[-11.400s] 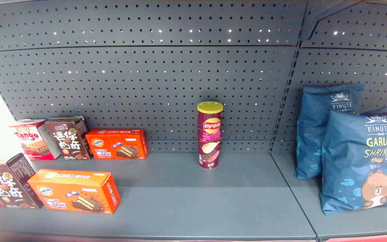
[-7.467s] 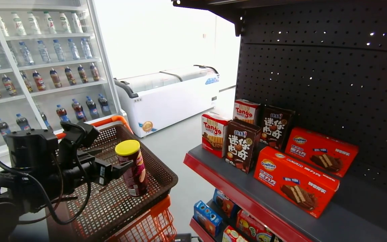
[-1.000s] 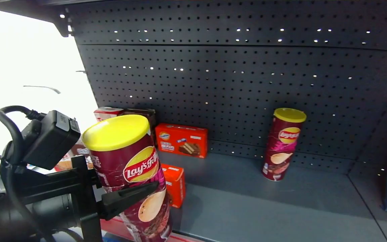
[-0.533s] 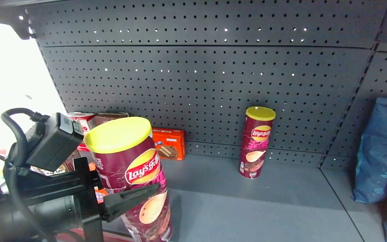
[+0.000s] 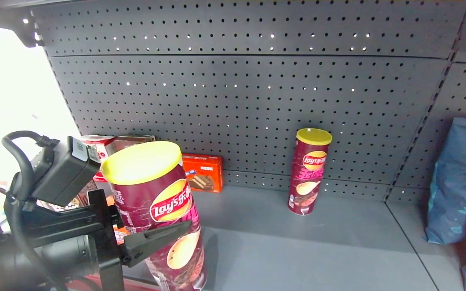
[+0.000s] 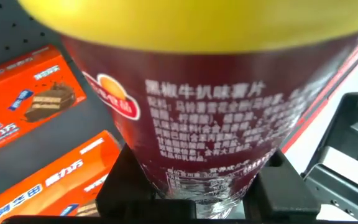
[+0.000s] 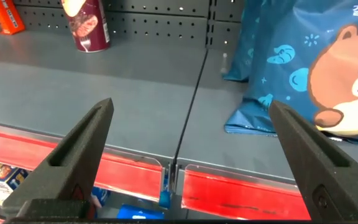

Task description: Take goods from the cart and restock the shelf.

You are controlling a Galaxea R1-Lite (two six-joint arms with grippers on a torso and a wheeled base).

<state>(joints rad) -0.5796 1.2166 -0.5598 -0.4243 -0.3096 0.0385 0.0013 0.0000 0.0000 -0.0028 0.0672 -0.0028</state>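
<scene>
A yellow-lidded chip can (image 5: 158, 210) is held upright, clamped in the left jaws, over the shelf's (image 5: 297, 250) front edge near its left end. A second can (image 5: 309, 171) is stood at the back edge. The right jaws are spread wide, empty, before the front edge.

Maroon chip can (image 6: 204, 124) with yellow lid (image 6: 191, 25) is standing close against the lens, printed side facing it. Its lower body is sitting clamped in the left gripper (image 6: 204, 199), with black fingers (image 6: 124, 186) pressing on either side. Beside the can, a far orange box (image 6: 27, 109) and a near orange box (image 6: 55, 186) are lying on the dark grey shelf (image 6: 98, 115), the near one running behind a finger
</scene>
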